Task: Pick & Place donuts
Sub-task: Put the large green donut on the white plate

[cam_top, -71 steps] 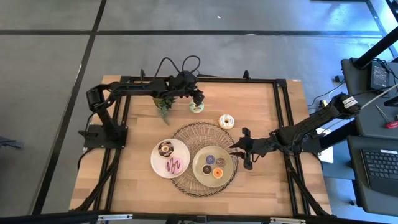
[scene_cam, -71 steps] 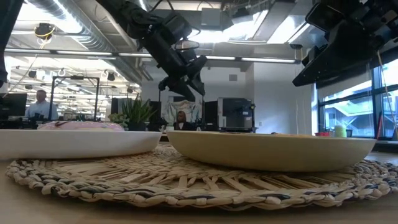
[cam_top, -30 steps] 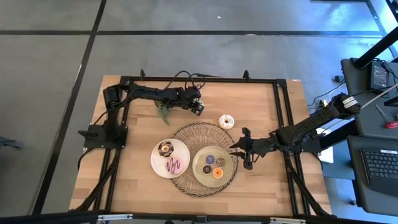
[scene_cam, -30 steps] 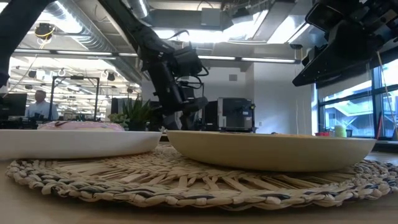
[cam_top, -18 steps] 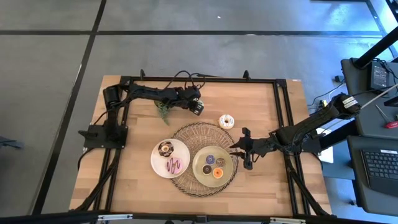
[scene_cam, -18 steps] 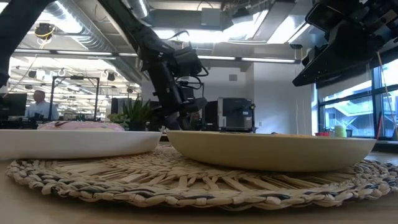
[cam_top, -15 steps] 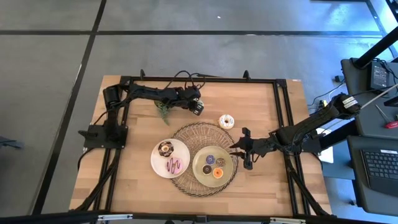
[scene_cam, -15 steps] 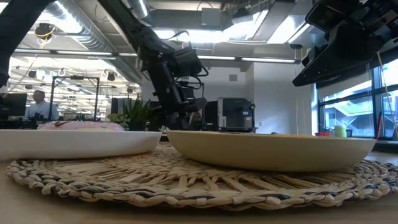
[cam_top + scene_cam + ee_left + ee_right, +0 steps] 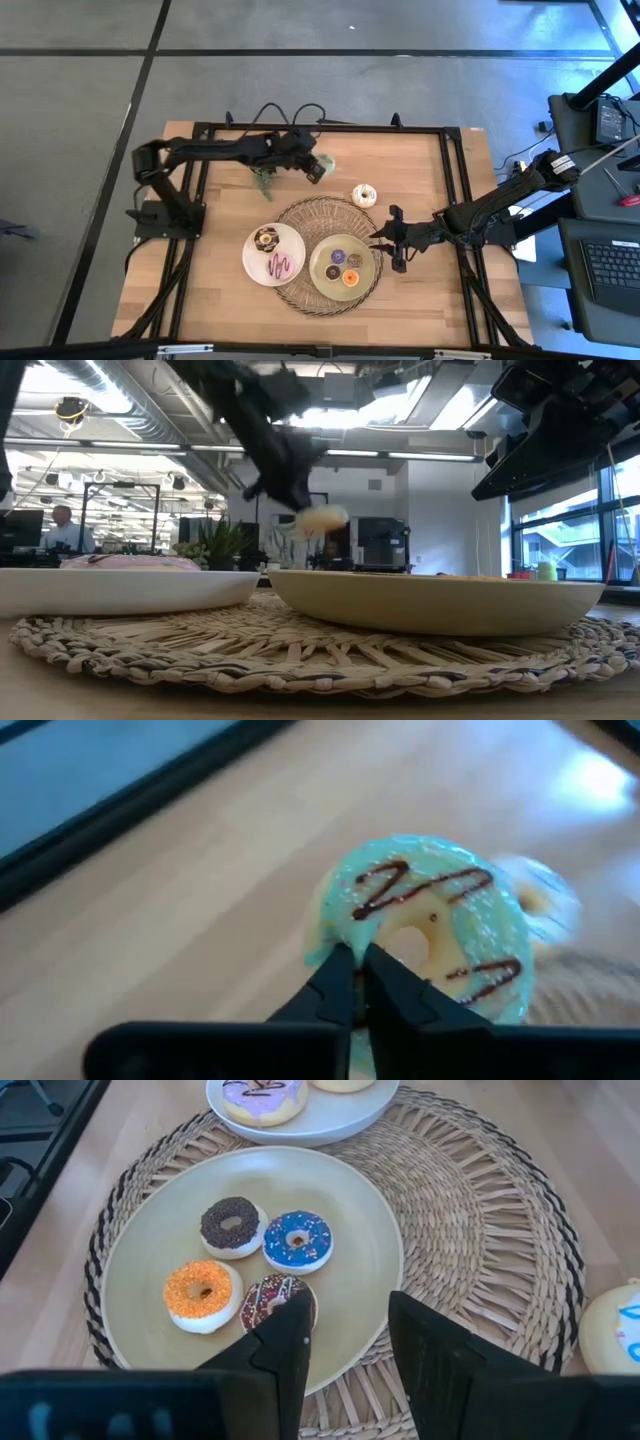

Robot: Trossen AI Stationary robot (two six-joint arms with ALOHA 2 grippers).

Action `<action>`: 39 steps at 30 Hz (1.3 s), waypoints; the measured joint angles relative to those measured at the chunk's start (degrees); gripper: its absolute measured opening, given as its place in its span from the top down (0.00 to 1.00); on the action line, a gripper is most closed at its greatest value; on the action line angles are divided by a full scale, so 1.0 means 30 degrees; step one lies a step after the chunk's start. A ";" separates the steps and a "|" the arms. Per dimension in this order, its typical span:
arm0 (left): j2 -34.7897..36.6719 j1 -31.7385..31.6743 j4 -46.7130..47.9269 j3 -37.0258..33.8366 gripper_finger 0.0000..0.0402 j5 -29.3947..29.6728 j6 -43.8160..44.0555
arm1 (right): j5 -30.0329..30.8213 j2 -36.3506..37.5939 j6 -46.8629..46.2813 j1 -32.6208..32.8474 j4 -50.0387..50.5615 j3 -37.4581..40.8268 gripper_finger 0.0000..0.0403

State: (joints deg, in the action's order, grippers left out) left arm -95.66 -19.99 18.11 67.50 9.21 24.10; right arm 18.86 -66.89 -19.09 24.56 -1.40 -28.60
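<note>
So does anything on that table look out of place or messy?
Not much. A cream ring donut sits alone on the wooden table, off the woven mat. The left gripper holds a mint-iced donut in the air.

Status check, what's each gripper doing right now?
Left gripper shut on mint donut, lifted off table. Right gripper open, over pale-green plate. Nothing blocking.

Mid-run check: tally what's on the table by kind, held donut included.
Donuts: 8 (4 on pale-green plate, 2 on white plate, cream donut loose, mint donut in left gripper)
Plates: 2
Woven mat: 1
Plant sprig: 1
Total: 12
Right gripper hovers open over the pale-green plate.
</note>
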 joint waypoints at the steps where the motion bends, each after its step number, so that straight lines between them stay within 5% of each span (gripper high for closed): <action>1: 0.0528 0.0287 0.0596 0.0002 0.98 -0.0285 -0.0188 | 0.0000 0.0000 -0.0016 0.0000 0.0045 0.0000 0.66; 9: 0.2505 0.4291 0.8808 0.0024 0.97 -0.0278 0.2691 | 0.0004 0.0000 -0.0008 0.0000 0.0049 -0.0006 0.66; 20: 0.1708 1.0046 1.0711 0.0017 0.97 -0.1038 0.7278 | 0.0048 0.0000 0.0027 0.0000 0.0056 -0.0007 0.66; 39: -0.0925 1.0409 0.9954 0.0017 0.96 -0.1973 0.8183 | 0.0033 0.0002 -0.0031 0.0000 0.0019 -0.0007 0.66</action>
State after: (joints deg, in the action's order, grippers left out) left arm -98.43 11.24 47.97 67.55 3.29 48.65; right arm 18.96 -66.89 -19.18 24.56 -1.34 -28.62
